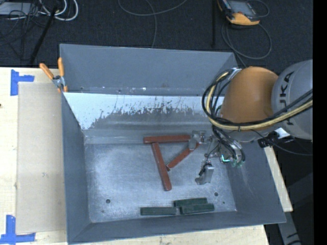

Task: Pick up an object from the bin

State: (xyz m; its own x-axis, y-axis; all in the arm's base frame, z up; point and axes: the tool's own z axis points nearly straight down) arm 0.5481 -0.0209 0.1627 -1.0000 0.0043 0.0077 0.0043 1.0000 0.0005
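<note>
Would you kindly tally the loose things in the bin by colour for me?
Red-brown bars: 3
Green bars: 3, two of them lying close together
Total: 6

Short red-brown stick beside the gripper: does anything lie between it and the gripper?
Nothing visible does. The short red-brown stick ends close to the gripper. The long stick meets its lower end and the level stick lies by its upper end; both could crowd a grasp.
</note>
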